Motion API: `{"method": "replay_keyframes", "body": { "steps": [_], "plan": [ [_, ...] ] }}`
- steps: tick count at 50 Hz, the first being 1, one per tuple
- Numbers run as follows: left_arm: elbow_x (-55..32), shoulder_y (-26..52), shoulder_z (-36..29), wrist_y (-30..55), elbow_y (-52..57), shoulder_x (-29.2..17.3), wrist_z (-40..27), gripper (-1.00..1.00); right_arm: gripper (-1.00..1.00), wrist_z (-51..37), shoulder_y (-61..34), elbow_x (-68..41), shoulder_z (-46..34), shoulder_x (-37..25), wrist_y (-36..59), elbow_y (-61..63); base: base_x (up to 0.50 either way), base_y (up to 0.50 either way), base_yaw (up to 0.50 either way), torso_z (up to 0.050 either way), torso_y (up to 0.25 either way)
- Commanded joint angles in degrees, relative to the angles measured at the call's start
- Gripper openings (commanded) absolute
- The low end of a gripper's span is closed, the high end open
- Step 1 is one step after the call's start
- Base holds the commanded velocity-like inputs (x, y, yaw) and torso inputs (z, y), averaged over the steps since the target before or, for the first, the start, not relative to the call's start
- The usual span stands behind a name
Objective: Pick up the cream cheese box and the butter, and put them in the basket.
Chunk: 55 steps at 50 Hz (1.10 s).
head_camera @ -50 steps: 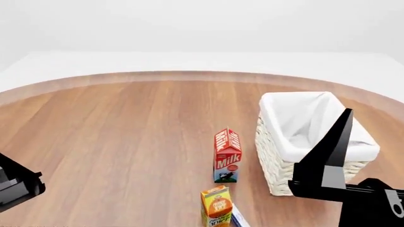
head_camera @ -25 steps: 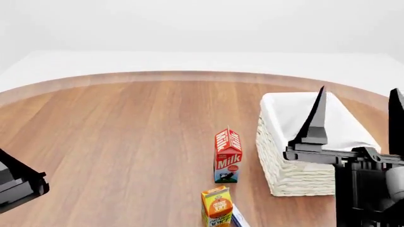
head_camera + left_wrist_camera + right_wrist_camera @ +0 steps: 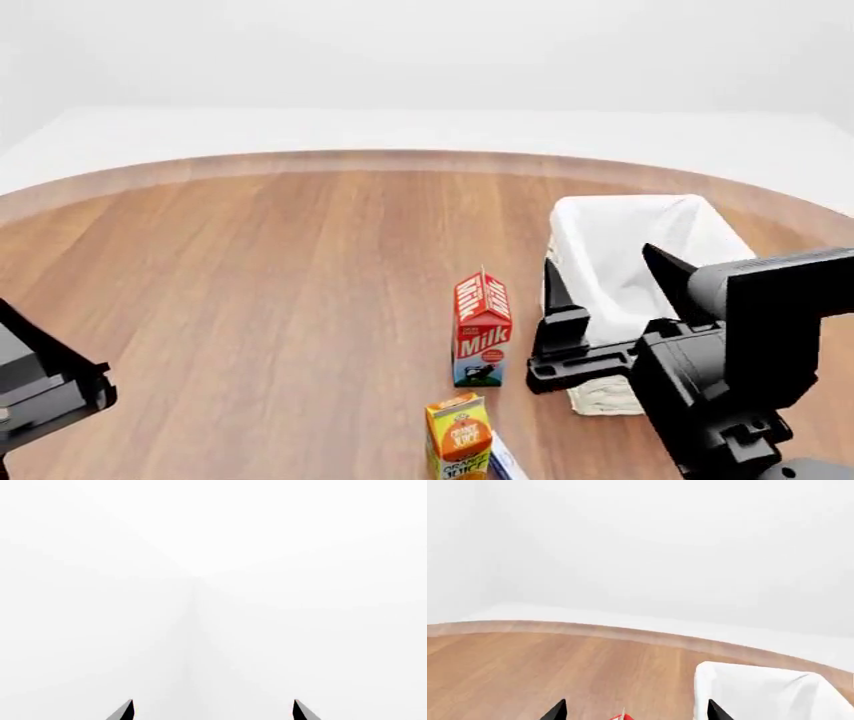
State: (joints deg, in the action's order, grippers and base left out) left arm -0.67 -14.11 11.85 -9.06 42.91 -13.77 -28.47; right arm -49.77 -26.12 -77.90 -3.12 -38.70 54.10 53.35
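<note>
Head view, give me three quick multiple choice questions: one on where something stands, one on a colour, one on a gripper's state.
1. The milk carton stands where from the basket?
A. inside it
B. on the table, on its left in the head view
C. behind it

2. The basket's liner is:
A. white
B. red
C. blue

3. The right gripper is:
A. shut on the milk carton
B. shut empty
C. open

Answers: 1 B, bare wood shows between them. 2 A, white cloth. 3 C, fingers apart, nothing held.

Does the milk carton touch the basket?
Apart. The head view shows a strip of bare wooden table between the milk carton and the basket.
</note>
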Motion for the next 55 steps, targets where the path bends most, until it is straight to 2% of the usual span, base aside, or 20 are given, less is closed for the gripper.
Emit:
{"method": "replay_keyframes", "body": {
  "steps": [1, 9, 20, 35, 55],
  "plan": [
    [1.21, 0.14, 0.67, -0.36, -0.66, 0.88, 0.92, 1.0, 1.0, -9.98, -8.99, -25.05, -2.07, -2.88, 3.21, -5.19, 0.0, 0.0, 0.0, 0.0, 0.0],
    [1.22, 0.28, 0.37, -0.26, -1.08, 0.65, 0.71, 1.0, 1.0, -9.92, -11.29, -28.62, -6.72, -0.03, 2.98, -13.09, 0.0, 0.0, 0.0, 0.0, 0.0],
    [0.85, 0.37, 0.33, -0.02, -1.28, 0.26, 0.43, 1.0, 1.0, -7.61, -14.65, -23.99, -9.49, 1.53, 4.81, -21.1, 0.0, 0.0, 0.0, 0.0, 0.0],
    [0.9, 0.39, 0.01, 0.09, -1.48, -0.07, 0.07, 1.0, 1.0, -1.37, -11.38, -13.63, -13.64, 3.34, 5.52, -29.64, 0.0, 0.0, 0.0, 0.0, 0.0],
    [1.02, 0.45, -0.54, 0.28, -1.57, -0.5, -0.45, 1.0, 1.0, 2.54, -7.09, -5.45, -17.67, 2.19, 5.66, -32.74, 0.0, 0.0, 0.0, 0.0, 0.0]
  ]
}}
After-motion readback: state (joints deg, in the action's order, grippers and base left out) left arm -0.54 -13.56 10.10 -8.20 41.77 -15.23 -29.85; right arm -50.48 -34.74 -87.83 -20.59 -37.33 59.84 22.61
